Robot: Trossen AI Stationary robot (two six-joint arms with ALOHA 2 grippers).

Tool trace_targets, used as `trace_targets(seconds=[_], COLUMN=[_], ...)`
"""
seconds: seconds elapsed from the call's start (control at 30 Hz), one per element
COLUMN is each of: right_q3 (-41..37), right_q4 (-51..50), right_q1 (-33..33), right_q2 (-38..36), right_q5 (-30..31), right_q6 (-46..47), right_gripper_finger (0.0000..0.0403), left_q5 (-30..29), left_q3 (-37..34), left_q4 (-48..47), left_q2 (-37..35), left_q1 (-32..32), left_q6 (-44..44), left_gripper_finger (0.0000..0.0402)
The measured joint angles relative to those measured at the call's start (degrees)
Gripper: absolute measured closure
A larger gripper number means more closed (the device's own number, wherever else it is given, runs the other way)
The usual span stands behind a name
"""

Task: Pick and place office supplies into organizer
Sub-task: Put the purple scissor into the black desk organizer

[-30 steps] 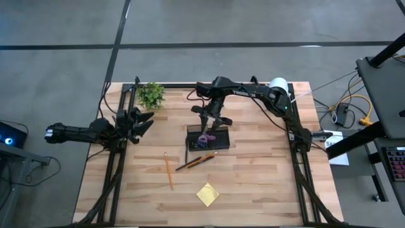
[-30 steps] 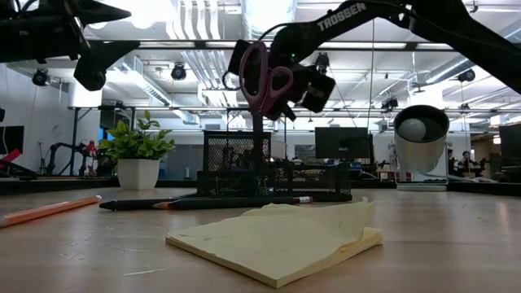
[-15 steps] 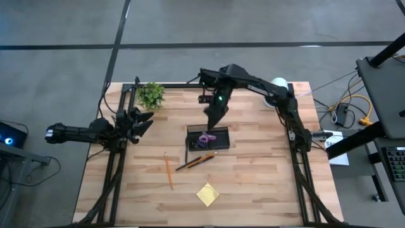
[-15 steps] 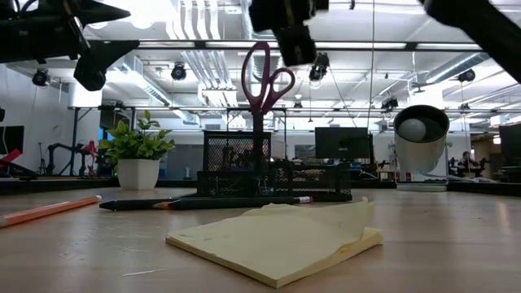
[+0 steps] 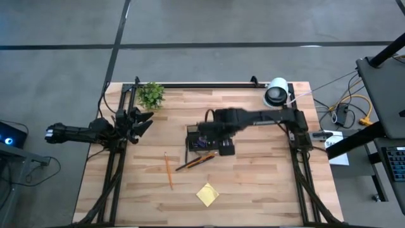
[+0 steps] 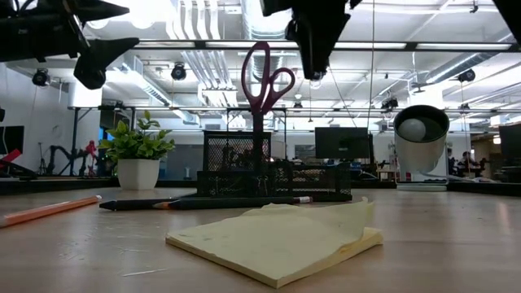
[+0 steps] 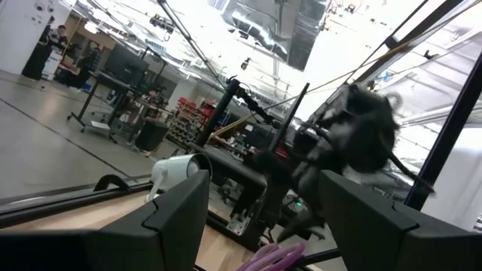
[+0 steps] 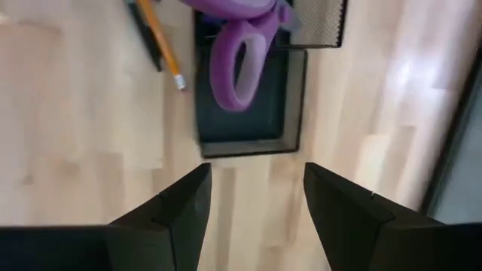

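Purple-handled scissors (image 6: 264,77) are standing upright in the black mesh organizer (image 6: 277,177) while the right gripper (image 8: 252,218) (fingers spread, empty) is hovering above

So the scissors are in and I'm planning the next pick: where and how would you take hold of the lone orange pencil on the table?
Probably at mid-shaft, from straight above. The pencil lies flat on the bare table, apart from the pen and pencil pair by the organizer, so its middle is free on both sides. Turn the fingers across the shaft, since it runs nearly lengthwise away from the table's front edge.
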Motion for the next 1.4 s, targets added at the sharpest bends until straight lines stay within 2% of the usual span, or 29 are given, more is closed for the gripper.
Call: trace_targets(seconds=[0.17, 0.33, 0.47, 0.57, 0.77, 0.83, 1.03, 1.27, 1.4], right_q3=[-2.95, -5.06, -7.27, -8.02, -3.67, -2.41, -2.40, -1.37, 1.54], right_q4=[6.47, 12.21, 13.01, 13.91, 14.56, 15.42, 16.75, 25.26, 25.27], right_q1=[2.19, 1.66, 0.41, -0.56, -2.81, -4.25, -9.93, -10.83, -10.54], right_q2=[-0.47, -0.53, -0.16, 0.14, 0.04, 0.04, 0.54, 4.16, 5.22], right_q5=[1.97, 2.21, 2.10, 1.68, 1.33, 0.23, -9.83, -10.57, -10.54], right_q6=[7.11, 12.90, 14.48, 14.44, 11.73, 11.30, 13.85, 7.22, 6.57], right_gripper_finger=[0.0202, 0.0202, 0.0217, 0.0249, 0.0358, 0.0381, 0.0370, 0.0360, 0.0351], left_q5=[-0.02, -0.02, -0.02, -0.02, -0.27, -0.44, -0.65, -1.76, -2.04], left_q3=[-0.05, -0.07, -0.14, -0.22, -0.16, -0.33, -0.33, -0.32, -0.22], left_q4=[-0.06, -0.04, -0.03, -0.10, -0.05, -0.13, -0.08, -0.08, -0.05], left_q2=[0.03, 0.15, 0.09, 0.14, 0.11, 0.11, 0.24, 0.27, 0.10], left_q1=[0.00, 0.00, 0.00, 0.00, 0.00, 0.00, 0.01, 0.00, 0.00], left_q6=[0.00, 0.00, -0.02, -0.04, -0.04, -0.02, -0.01, -0.01, -0.02], left_gripper_finger=[0.0166, 0.0166, 0.0166, 0.0166, 0.0166, 0.0166, 0.0166, 0.0166, 0.0166])
